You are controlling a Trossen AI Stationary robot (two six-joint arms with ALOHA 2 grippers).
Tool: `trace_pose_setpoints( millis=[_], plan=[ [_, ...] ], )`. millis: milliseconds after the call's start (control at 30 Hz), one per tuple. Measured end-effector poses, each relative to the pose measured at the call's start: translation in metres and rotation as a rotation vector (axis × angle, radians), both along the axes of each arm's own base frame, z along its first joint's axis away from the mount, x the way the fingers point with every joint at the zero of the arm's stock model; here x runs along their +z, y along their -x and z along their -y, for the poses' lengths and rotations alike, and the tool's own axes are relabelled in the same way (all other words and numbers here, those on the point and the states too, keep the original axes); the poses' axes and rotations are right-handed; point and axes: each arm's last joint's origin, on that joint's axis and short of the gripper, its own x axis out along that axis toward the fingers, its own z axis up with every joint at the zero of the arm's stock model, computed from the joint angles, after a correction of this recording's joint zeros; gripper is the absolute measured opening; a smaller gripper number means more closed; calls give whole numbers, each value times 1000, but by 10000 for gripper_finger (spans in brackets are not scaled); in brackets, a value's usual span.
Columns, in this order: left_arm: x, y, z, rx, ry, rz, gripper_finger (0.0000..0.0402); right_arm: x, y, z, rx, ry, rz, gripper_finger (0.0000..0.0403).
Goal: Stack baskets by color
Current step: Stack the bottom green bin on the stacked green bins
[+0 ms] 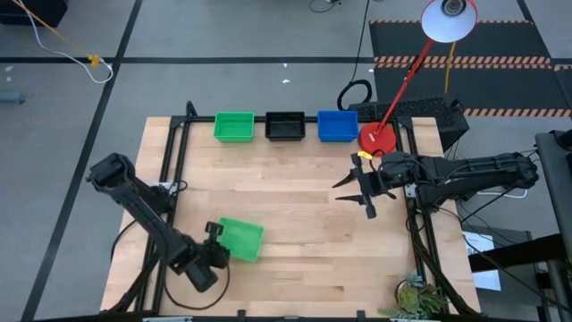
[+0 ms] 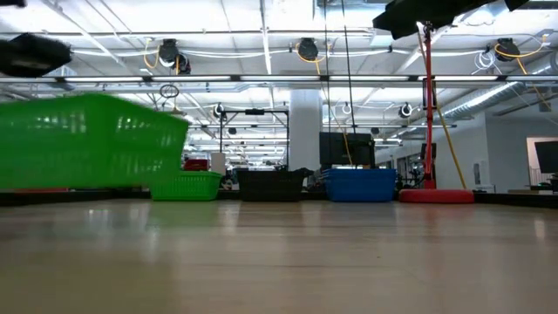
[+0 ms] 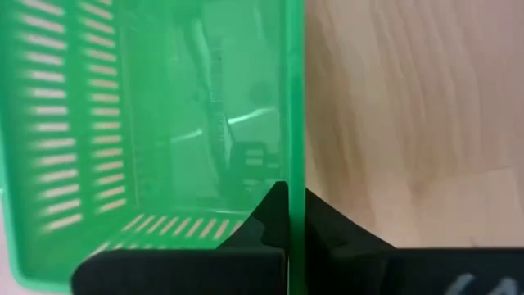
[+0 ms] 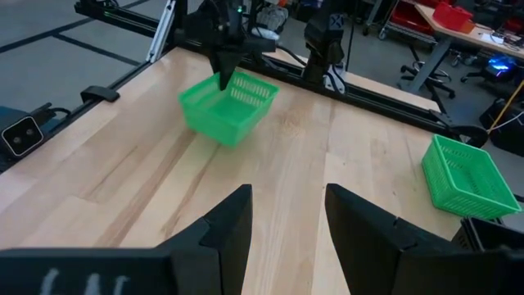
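Note:
A green basket (image 1: 241, 240) hangs above the table's near left, and my left gripper (image 1: 217, 234) is shut on its wall. In the right wrist view this basket (image 4: 225, 108) looks tilted. Along the far edge stand three more baskets in a row: green (image 1: 234, 126), black (image 1: 285, 126) and blue (image 1: 337, 126). My right gripper (image 1: 353, 190) hovers open above the table's right half with nothing between its fingers (image 4: 233, 225). My left gripper pinches the green basket's side wall at its rim (image 3: 293, 176), on the side toward the table's left edge. One finger (image 3: 266, 217) is inside the basket and the other (image 3: 323, 220) outside. The fingers come steeply from above. The basket's bottom is clear of the table.
A red round lamp base (image 1: 378, 138) stands at the far right beside the blue basket, its red arm slanting up to a white lamp head (image 1: 449, 20). Bare wood (image 1: 295, 206) lies between the held basket and the far row. Black rails (image 1: 174, 170) frame the table.

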Motion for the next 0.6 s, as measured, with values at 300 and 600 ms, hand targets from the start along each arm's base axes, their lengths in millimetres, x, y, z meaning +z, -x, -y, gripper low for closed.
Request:
trace_pose_setpoints(
  millis=[300, 600],
  plan=[
    [50, -7, -52, 19, -36, 126, 4, -1, 0, 0, 5, 13, -6, 148],
    [98, 2, -119, -1, -104, 262, 4, -4, 1, 0, 18, 45, -33, 148]
  ],
)
